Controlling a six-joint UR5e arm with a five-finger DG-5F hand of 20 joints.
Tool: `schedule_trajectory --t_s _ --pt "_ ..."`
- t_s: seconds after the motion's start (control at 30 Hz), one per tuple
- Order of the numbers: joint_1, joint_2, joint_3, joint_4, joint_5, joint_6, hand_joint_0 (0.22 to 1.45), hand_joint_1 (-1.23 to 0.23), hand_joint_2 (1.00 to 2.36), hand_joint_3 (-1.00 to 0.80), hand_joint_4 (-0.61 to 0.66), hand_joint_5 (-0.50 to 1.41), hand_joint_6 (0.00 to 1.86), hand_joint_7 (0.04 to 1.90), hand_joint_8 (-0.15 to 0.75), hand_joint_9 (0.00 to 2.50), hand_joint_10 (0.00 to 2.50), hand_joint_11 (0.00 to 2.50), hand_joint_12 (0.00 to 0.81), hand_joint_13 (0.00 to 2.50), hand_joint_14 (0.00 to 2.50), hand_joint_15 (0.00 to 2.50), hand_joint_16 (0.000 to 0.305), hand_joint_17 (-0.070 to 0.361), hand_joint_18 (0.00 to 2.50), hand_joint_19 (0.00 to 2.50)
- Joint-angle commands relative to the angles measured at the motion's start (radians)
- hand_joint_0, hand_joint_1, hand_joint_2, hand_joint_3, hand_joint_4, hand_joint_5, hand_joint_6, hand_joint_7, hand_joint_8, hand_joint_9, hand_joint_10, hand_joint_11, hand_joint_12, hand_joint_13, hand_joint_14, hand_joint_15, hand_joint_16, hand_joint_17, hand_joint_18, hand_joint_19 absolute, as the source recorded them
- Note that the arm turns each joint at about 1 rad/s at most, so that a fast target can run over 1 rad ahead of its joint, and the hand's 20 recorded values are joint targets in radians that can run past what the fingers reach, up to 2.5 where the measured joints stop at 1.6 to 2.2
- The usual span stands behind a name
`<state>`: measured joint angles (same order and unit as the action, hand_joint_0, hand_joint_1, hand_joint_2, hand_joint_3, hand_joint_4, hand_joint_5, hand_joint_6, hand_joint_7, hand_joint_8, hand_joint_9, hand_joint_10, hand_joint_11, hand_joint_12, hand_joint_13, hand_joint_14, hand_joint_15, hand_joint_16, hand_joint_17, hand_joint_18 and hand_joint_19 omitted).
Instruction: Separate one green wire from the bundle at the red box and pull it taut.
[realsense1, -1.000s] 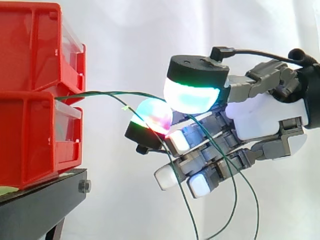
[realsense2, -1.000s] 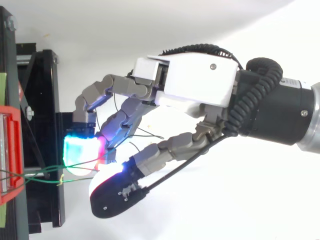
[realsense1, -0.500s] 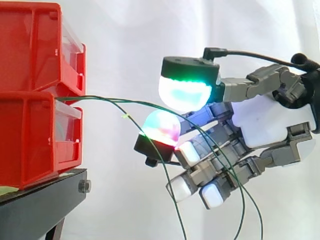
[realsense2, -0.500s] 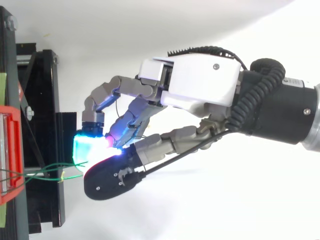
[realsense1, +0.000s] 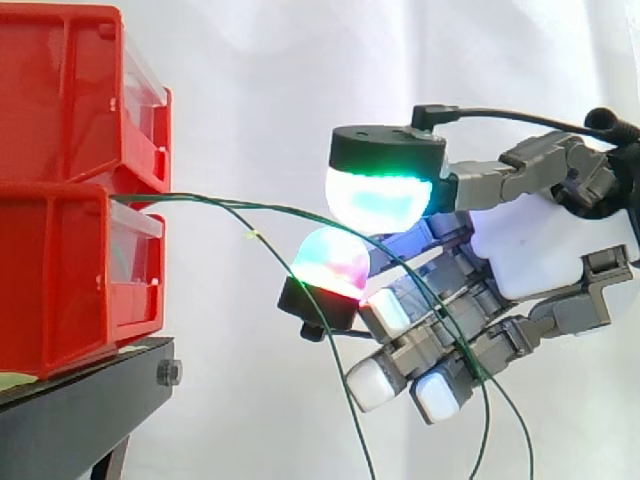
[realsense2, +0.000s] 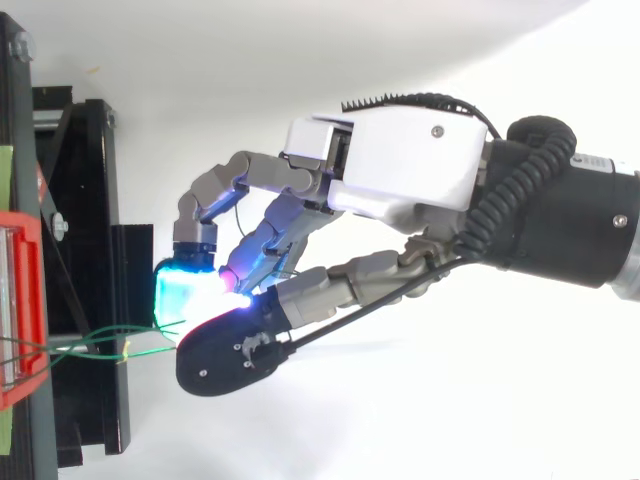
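Note:
Two stacked red bins (realsense1: 70, 200) stand at the left on a black stand (realsense1: 80, 410). Thin green wires (realsense1: 260, 210) come out between the bins and run right toward my hand (realsense1: 540, 250). One wire passes between the thumb pad, glowing green and cyan, and a finger pad glowing red and green, which meet around it. From there it hangs down past the curled lower fingers. A second wire drops away under the lower pad. Seen from above, the hand (realsense2: 410, 170) pinches at the wires' (realsense2: 110, 335) right end, a short way from the red bin (realsense2: 20, 300).
A small yellow tag (realsense1: 250, 235) sits on one wire between bins and hand. The black stand (realsense2: 90, 200) juts out under the wires. A white curtain lies behind, with open space below and right of the hand.
The hand has drifted slightly right, away from the bins. The lower glowing pad has dropped and moved right. From above, the thumb has swung in over the finger pad.

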<state>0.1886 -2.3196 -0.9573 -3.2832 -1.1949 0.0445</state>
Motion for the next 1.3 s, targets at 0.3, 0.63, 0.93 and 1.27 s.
schedule_trajectory --t_s 0.3,0.63,0.93,1.27 --pt "0.0 0.0 0.008 -0.001 0.002 0.0 0.6 -0.82 1.0 -0.49 0.12 -0.14 0.9 0.93 0.262 1.04 0.02 0.67 0.338 0.83 0.02 0.48 0.046 0.104 0.78 0.67" --pt "0.0 0.0 0.009 -0.006 0.002 0.0 0.67 -0.92 1.02 -0.32 0.0 -0.15 0.92 0.97 0.25 1.0 0.02 0.67 0.331 0.81 0.02 0.47 0.046 0.102 0.77 0.65" --pt "0.0 0.0 0.019 -0.015 0.002 0.009 0.6 -0.9 1.0 -0.5 0.1 -0.15 0.91 0.89 0.246 1.0 0.02 0.68 0.327 0.81 0.02 0.47 0.045 0.102 0.78 0.66" --pt "-0.001 0.008 0.037 -0.095 -0.003 0.009 0.62 -0.8 1.01 -0.36 0.05 -0.15 0.9 0.95 0.257 1.02 0.02 0.67 0.33 0.82 0.02 0.48 0.045 0.102 0.78 0.66"
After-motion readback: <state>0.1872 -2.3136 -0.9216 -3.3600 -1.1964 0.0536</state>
